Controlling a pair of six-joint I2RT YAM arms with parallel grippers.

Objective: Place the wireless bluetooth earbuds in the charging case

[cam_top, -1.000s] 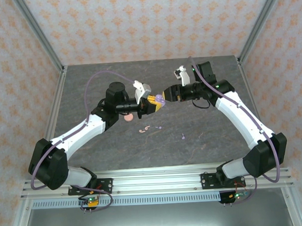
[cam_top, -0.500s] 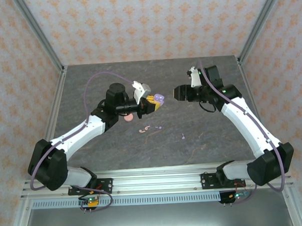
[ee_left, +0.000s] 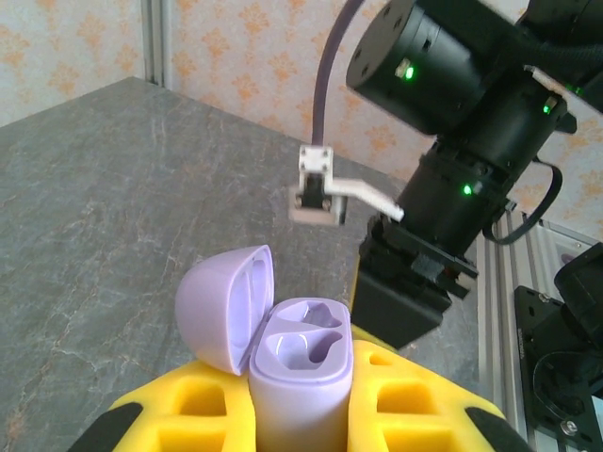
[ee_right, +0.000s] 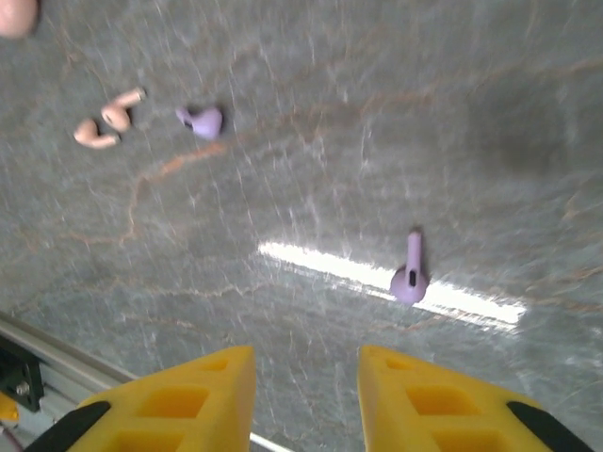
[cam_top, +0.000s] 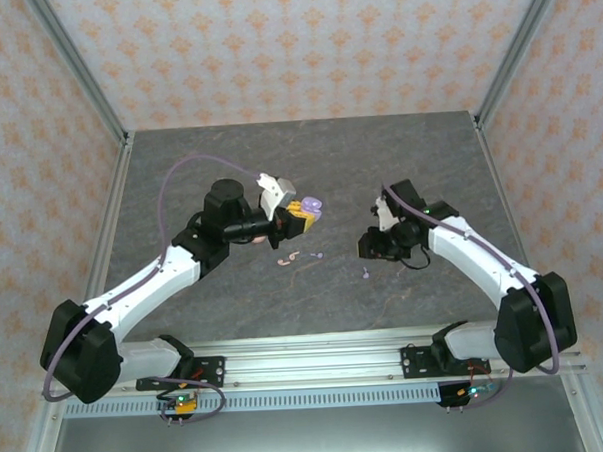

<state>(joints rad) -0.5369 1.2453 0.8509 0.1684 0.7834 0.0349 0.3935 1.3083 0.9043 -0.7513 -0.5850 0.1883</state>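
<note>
My left gripper (cam_top: 299,212) is shut on a lilac charging case (ee_left: 300,363) whose lid is flipped open to the left, both sockets bare; I hold it above the table (cam_top: 429,160). My right gripper (cam_top: 373,248) hangs open and low over the table, nothing between its yellow fingers (ee_right: 170,405). One lilac earbud (ee_right: 410,273) lies just ahead of those fingers, also the lilac earbud (cam_top: 366,274) in the top view. A second lilac earbud (ee_right: 201,120) and two pale pink earbuds (ee_right: 108,121) lie farther off; the pink earbuds (cam_top: 288,258) sit below the held case.
A pink round case (ee_right: 14,14) rests on the table (ee_right: 377,94) beyond the pink earbuds, mostly hidden under my left arm in the top view. Metal posts and patterned walls enclose the table; a rail (cam_top: 317,360) runs along the near edge.
My right gripper has pulled away from the lilac case, swung down and toward the near side, and now hangs over the lone lilac earbud. The left gripper, still holding the case, shifted slightly.
</note>
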